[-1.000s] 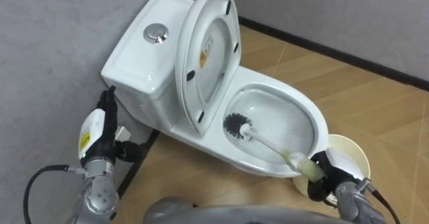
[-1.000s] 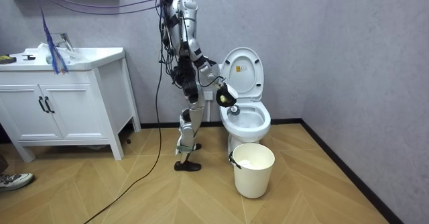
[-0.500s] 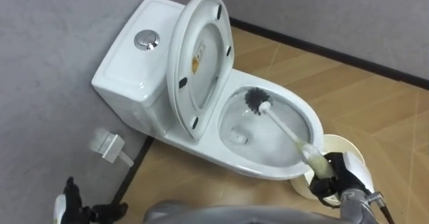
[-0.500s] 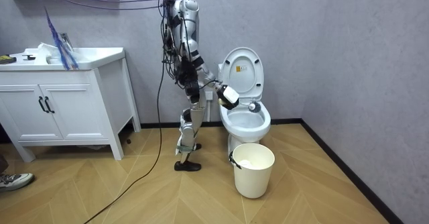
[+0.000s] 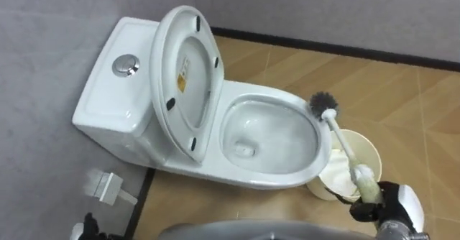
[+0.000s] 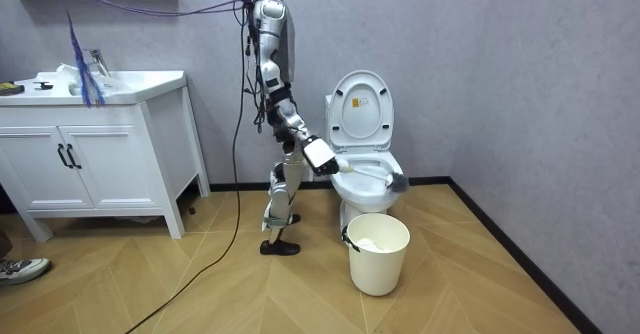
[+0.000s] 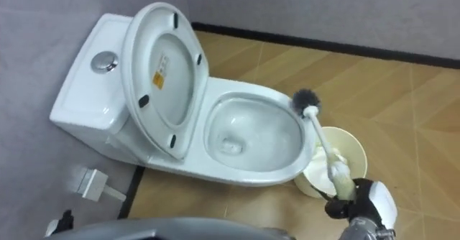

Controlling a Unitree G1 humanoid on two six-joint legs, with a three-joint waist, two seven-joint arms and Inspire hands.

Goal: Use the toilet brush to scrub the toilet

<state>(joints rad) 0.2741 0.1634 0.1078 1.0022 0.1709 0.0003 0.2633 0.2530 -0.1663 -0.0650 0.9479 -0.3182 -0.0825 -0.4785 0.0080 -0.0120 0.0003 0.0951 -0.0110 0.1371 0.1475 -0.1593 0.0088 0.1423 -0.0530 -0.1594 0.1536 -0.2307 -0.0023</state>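
Observation:
A white toilet point(image 5: 269, 179) stands against the grey wall with its lid and seat point(image 5: 183, 82) raised and its bowl point(image 5: 266, 136) uncovered. My right hand point(image 5: 392, 205) at the lower right is shut on the pale grip of a toilet brush point(image 5: 343, 145). The brush's dark bristle head point(image 5: 323, 103) hangs outside the bowl, just beyond its right rim. In the room view I stand beside the toilet, right hand point(image 6: 320, 156) stretched forward, brush head point(image 6: 398, 182) past the bowl's front above the bin. A dark bit of my left hand point(image 5: 85, 228) shows at the lower left edge.
A cream waste bin point(image 5: 363, 148) with white paper inside stands on the wooden floor beside the bowl, under the brush handle. A small white fitting point(image 5: 104, 185) sits low by the wall left of the toilet. A white vanity point(image 6: 95, 154) stands behind me.
The brush head has come up out of the bowl and swung right, past the rim. My left hand has dropped mostly from view. The eye views have shifted.

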